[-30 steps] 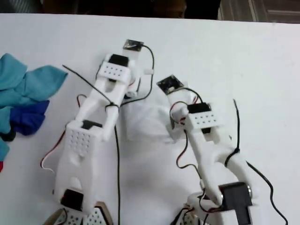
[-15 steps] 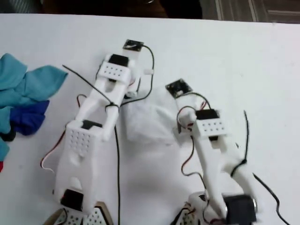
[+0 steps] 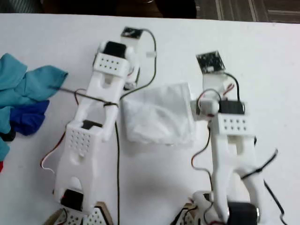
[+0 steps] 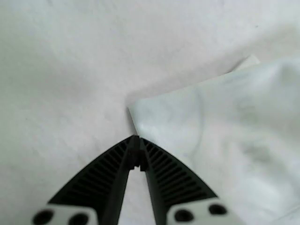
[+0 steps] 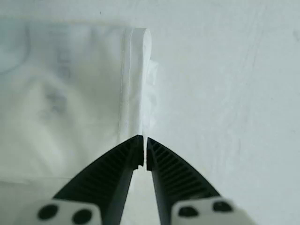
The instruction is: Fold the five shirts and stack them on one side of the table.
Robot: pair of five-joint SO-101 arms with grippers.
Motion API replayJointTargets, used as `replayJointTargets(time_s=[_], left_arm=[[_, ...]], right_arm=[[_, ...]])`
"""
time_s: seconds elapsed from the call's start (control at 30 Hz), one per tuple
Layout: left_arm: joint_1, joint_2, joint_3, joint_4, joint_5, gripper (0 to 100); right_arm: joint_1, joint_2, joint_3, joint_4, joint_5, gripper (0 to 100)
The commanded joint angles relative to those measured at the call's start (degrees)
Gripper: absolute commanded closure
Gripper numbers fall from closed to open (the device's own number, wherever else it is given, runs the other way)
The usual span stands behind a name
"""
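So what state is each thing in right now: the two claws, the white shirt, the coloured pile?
Left gripper: shut, tips at the white shirt's edge.
Right gripper: shut on the white shirt's folded edge, as far as I can tell.
White shirt: roughly folded, wrinkled, lying between the arms.
Coloured shirts: unfolded, heaped off to one side.

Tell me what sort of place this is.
Probably a robotics test bench for laundry folding: two white plastic robot arms at a white table, a white cloth shirt between them, a pile of blue shirts.
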Motion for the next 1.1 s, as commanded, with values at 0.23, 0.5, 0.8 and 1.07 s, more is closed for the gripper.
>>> replayJointTargets(time_s=[0.23,0.5,0.8,1.07], left_arm=[[0.4,-17.5,14.5,1.1,-1.2,97],[1.8,-35.3,42.5,-10.4,-1.3,97],[4.9,-50.8,78.4,-35.0,-1.4,97],[8.4,-55.8,89.8,-40.9,-1.1,97]], right_arm=[[0.6,26.8,-35.9,14.5,-4.8,97.9],[-1.3,45.2,-57.8,24.7,-5.0,97.9],[-4.9,55.8,-69.5,29.7,-7.6,97.9],[-6.5,58.4,-71.6,29.8,-7.6,97.9]])
